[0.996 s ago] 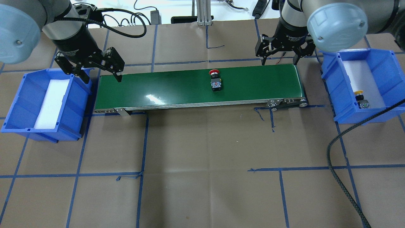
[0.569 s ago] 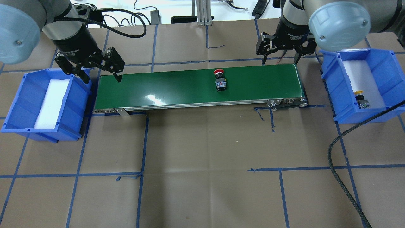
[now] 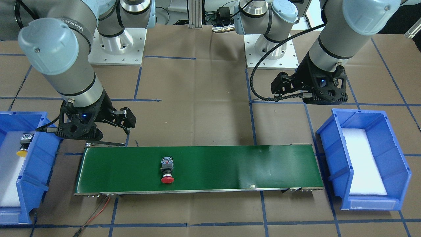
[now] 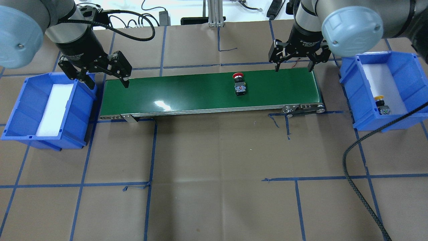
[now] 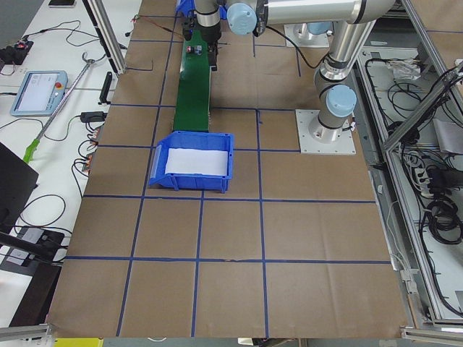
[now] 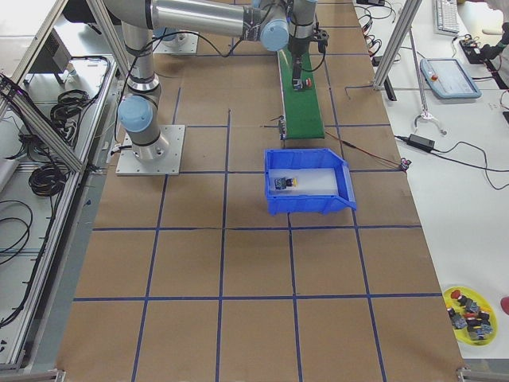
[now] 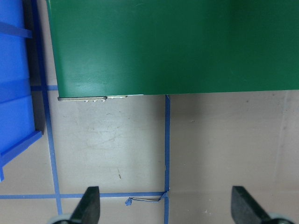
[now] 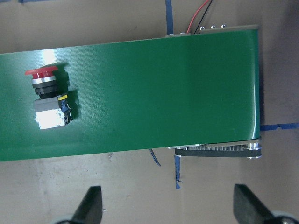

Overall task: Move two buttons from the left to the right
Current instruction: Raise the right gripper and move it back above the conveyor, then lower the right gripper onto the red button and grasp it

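A red button (image 4: 239,85) (image 3: 167,171) (image 8: 46,97) lies on its side on the green conveyor belt (image 4: 187,90), right of the belt's middle. A yellow button (image 4: 381,104) (image 3: 23,145) rests on white foam in the right blue bin (image 4: 401,67). My right gripper (image 4: 294,67) (image 8: 168,207) hangs open and empty over the belt's far right end, apart from the red button. Near the belt's left end my left gripper (image 4: 107,80) (image 7: 168,207) is open too, holding nothing.
The left blue bin (image 4: 20,110) holds only a white foam pad. A braided black cable (image 4: 354,160) hangs over the table at front right. Red and black wires (image 3: 98,210) trail from the belt's right end. A yellow dish (image 6: 471,310) of several parts sits on a side table.
The red button has travelled to the right along the belt. My right gripper has barely moved. The left gripper has stayed put.
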Available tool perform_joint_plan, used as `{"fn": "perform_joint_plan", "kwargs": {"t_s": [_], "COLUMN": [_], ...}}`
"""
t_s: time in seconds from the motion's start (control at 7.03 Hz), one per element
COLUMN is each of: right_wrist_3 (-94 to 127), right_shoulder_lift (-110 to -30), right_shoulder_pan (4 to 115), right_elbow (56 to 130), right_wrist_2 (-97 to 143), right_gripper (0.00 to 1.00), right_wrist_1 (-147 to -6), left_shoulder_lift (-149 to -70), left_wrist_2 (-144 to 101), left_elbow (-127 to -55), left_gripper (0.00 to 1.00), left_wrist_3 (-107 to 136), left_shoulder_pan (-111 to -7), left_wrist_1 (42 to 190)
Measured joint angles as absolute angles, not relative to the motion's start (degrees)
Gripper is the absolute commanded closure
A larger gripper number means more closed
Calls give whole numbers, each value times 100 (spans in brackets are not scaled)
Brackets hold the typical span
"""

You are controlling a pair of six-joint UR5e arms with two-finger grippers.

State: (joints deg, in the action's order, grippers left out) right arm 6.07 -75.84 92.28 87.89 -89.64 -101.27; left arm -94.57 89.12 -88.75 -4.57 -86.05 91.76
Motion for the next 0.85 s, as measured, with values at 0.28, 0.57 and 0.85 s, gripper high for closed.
{"fn": "perform_joint_plan", "kwargs": {"t_s": [0.28,0.57,0.85], "right_wrist_3": [610,617,746], "right_shoulder_lift": [-7204,-6900,-6623], "right_shoulder_pan": [9234,9246,9329], "right_elbow": [8806,8803,8766], "right_wrist_2": [-8937,-8877,-8755], "right_gripper": [1,1,1], "right_wrist_1": [-10641,-11074,-11491], "left_shoulder_lift": [-9457,-9457,-9457], "left_wrist_2": [8912,8912,8912], "left_elbow": [-8877,-8881,-8878], "left_gripper": [0,0,0], "left_wrist_3": [-457,-457,-457], "left_shoulder_pan": [-8605,-8605,-8604], "left_wrist_1": [9176,9176,9176]}}
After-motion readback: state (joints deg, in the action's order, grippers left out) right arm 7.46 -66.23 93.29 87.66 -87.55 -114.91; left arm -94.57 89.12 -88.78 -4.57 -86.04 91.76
